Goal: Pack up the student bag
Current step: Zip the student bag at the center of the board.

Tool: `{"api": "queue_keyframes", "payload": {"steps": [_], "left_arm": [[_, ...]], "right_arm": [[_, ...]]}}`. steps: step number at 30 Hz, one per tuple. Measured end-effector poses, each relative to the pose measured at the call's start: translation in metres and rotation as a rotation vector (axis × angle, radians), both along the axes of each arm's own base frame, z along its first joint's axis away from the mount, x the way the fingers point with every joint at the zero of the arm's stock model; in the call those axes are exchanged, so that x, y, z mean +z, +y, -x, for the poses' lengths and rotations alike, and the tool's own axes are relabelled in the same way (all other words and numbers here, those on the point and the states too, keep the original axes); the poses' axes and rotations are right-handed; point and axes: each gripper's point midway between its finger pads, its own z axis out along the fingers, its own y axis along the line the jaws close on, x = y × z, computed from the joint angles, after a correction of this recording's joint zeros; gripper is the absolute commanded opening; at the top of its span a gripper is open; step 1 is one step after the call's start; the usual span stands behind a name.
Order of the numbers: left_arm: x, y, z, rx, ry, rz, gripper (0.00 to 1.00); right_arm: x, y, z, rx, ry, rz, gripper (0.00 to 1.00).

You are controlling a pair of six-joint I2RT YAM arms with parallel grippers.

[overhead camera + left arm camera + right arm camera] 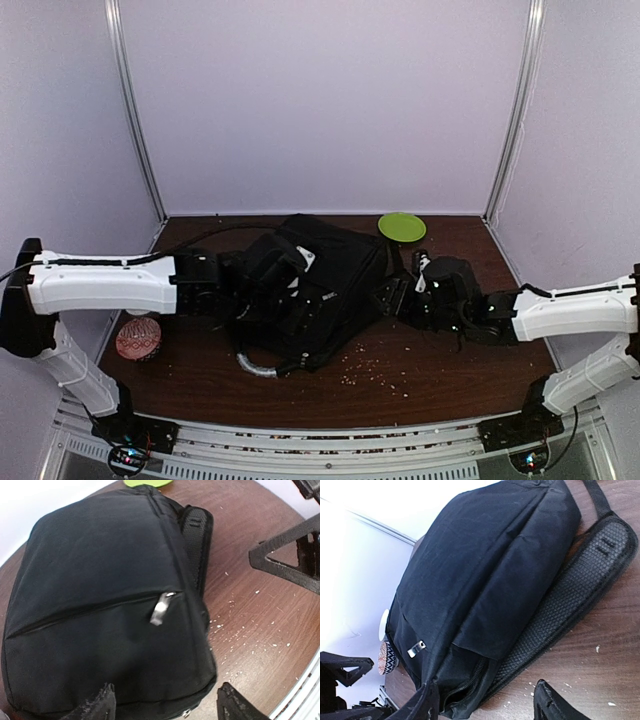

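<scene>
Patterned cup (pixel 138 338): on the counter (pixel 470 375), left of the student bag, apart from it, under the left arm.

Left gripper (pixel 167 705): above the bag's left half, fingers spread, nothing between them.

Student bag (pixel 325 285): lies flat mid-counter. Black fabric, bulky. One zip seam runs across the top face, with a metal zipper pull (pixel 161 609) lying loose on it. Grey handle (pixel 255 365) curls out at the bag's near left corner. Mesh-padded shoulder strap (pixel 570 600) lies along the bag's right side.

Right gripper (pixel 487 705): just beside the bag's right edge, fingers spread, pinching nothing.

Pale crumbs (pixel 385 372): scattered in front of the bag, to the right.

Green disc (pixel 401 226): behind the bag's right corner.
</scene>
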Motion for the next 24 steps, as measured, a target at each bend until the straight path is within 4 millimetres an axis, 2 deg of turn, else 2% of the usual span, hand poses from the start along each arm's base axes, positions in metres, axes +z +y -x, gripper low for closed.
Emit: {"api": "queue_keyframes", "payload": {"steps": [4,7,9,13,15,16,18,24], "left_arm": [[-0.012,-0.025,0.001,-0.037,-0.002,-0.071,0.69],[-0.022,-0.033,-0.001,-0.056,0.008,-0.109,0.69],[-0.029,-0.037,0.0,-0.076,0.022,-0.127,0.66],[-0.042,-0.048,0.0,-0.1,0.038,-0.16,0.45],[-0.054,-0.048,-0.002,-0.09,0.044,-0.195,0.28],[-0.061,-0.047,-0.004,-0.083,0.046,-0.211,0.15],[-0.072,-0.046,-0.004,-0.076,0.053,-0.239,0.0],[-0.073,-0.043,-0.006,-0.067,0.071,-0.222,0.0]], "right_arm": [[-0.012,-0.013,0.009,-0.014,0.017,-0.007,0.64],[-0.03,-0.024,0.018,-0.019,0.042,0.01,0.64],[-0.041,-0.03,0.023,-0.02,0.055,0.028,0.63],[-0.048,-0.034,0.026,-0.017,0.06,0.04,0.62],[-0.045,-0.032,0.025,-0.012,0.051,0.03,0.6],[-0.044,-0.031,0.025,-0.009,0.048,0.025,0.6],[-0.042,-0.029,0.025,-0.001,0.043,0.017,0.58],[-0.04,-0.021,0.026,0.053,0.009,0.013,0.58]]}}
